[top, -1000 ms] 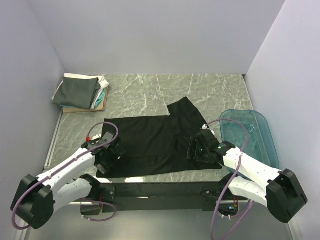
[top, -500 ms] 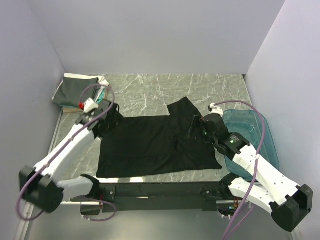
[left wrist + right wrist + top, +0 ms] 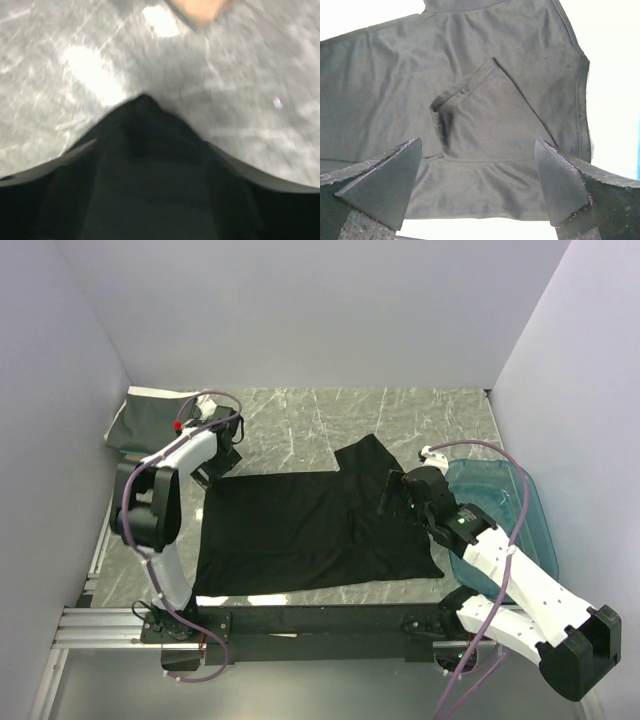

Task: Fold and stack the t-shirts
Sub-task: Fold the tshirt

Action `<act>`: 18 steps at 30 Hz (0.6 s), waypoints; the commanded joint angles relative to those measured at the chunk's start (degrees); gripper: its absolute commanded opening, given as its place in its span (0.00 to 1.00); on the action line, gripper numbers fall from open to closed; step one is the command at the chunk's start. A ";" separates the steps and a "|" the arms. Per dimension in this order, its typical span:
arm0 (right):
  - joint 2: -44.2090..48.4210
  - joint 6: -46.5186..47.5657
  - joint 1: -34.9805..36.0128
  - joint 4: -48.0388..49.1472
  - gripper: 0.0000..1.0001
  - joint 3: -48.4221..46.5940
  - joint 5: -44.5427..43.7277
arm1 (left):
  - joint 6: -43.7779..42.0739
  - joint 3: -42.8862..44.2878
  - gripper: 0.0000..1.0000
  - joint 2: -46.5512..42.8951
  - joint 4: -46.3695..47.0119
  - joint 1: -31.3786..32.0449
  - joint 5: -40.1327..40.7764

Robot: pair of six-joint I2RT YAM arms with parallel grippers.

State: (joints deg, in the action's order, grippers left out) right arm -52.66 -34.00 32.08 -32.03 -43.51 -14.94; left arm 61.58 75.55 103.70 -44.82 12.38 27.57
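A plain black t-shirt [image 3: 310, 525] lies spread flat on the marble table [image 3: 300, 420], one sleeve [image 3: 372, 462] pointing to the back. My left gripper [image 3: 222, 456] is at its far left corner. In the blurred left wrist view that cloth corner [image 3: 145, 107] lies between wide-apart fingers of the left gripper [image 3: 152, 145]. My right gripper [image 3: 393, 502] hovers open over the shirt's right side. The right wrist view shows the right gripper [image 3: 477, 142] with folded cloth [image 3: 485, 120] below the gap and nothing gripped. A stack of folded t-shirts [image 3: 150, 425], dark grey on top, sits at the back left.
A translucent teal tub [image 3: 505, 510] stands at the right, close beside my right arm. White walls close in the table on three sides. A black rail [image 3: 320, 620] runs along the near edge. A tan blur [image 3: 200, 7] shows at the top of the left wrist view.
My left arm swung from the shirt's near left edge to its far left corner. My right gripper moved back from the near right edge toward the sleeve and opened wider.
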 commanded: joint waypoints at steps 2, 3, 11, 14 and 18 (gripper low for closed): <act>-0.95 1.65 -0.87 3.29 1.00 1.05 0.08 | -0.94 5.31 0.78 5.45 -1.59 -1.75 2.93; -1.47 1.92 -1.13 3.38 1.00 1.23 0.17 | -0.85 5.92 0.77 6.16 -1.59 -1.92 2.66; -3.67 2.62 -2.45 4.43 1.00 1.67 1.14 | -0.32 7.16 0.55 10.29 -1.68 -2.10 2.22; -4.55 2.80 -2.89 4.78 1.00 1.58 1.14 | 1.34 4.96 0.40 10.21 -1.59 -2.19 1.70; -5.95 3.24 -3.60 4.52 1.00 0.79 0.97 | 2.58 4.95 0.19 10.64 -3.34 -2.10 2.48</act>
State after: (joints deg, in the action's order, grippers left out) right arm -58.08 -31.70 29.30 -29.26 -41.93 -13.43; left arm 62.70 80.58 114.13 -46.30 10.26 28.45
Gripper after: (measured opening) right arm 0.997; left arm 0.210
